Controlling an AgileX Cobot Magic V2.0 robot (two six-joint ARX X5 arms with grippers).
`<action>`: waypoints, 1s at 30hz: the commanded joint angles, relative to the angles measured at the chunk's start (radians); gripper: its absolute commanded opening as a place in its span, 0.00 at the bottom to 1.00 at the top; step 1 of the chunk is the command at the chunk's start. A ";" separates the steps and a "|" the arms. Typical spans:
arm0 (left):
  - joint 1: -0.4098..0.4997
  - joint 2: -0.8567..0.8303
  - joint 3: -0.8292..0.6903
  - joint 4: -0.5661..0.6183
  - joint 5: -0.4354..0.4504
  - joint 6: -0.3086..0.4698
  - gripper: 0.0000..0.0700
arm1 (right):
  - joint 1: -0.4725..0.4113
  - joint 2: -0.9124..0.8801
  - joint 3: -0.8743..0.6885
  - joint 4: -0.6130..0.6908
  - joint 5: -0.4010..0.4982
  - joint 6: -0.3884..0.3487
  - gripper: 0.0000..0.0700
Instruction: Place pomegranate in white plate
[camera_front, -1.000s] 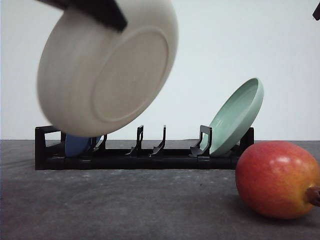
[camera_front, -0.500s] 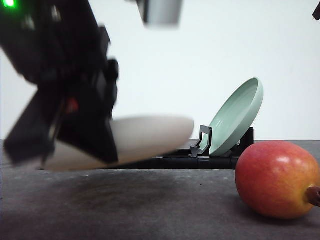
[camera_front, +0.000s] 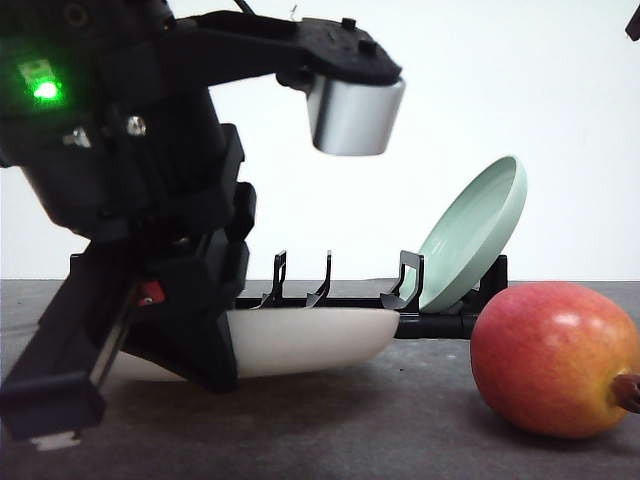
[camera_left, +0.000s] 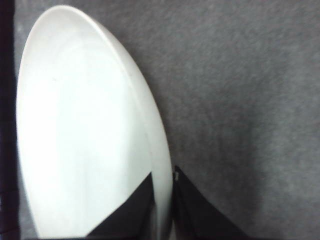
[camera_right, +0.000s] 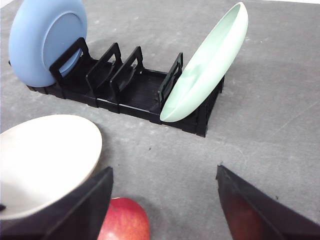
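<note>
Front view: pomegranate (camera_front: 556, 360) beside white plate (camera_front: 310, 340)

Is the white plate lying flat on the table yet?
Nearly flat: white plate sits open side up, rim pinched by the left gripper. Full contact unclear.

Black arm (camera_front: 150, 200), green light (camera_front: 44, 90)

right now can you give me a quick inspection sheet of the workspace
Surface: dark grey table, matte.
Job's things: white plate low at the table, right way up; contact underneath cannot be told. Pomegranate lies on the table beside it, apart.
Clutter: black dish rack holding a blue plate and a pale green plate, both on edge.
Grippers: left gripper shut on the plate's rim; right gripper open above the pomegranate.
Cables: nothing seen.
Surroundings: plain white wall.
</note>
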 joint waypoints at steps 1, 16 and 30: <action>-0.016 0.016 0.019 0.005 0.009 -0.028 0.08 | 0.004 0.003 0.013 0.010 0.003 -0.007 0.60; 0.150 -0.073 0.113 -0.236 0.346 -0.240 0.53 | 0.004 0.003 0.013 0.010 0.029 -0.007 0.60; 0.734 -0.437 0.114 -0.202 0.561 -0.385 0.53 | 0.004 0.003 0.013 0.010 0.029 -0.007 0.60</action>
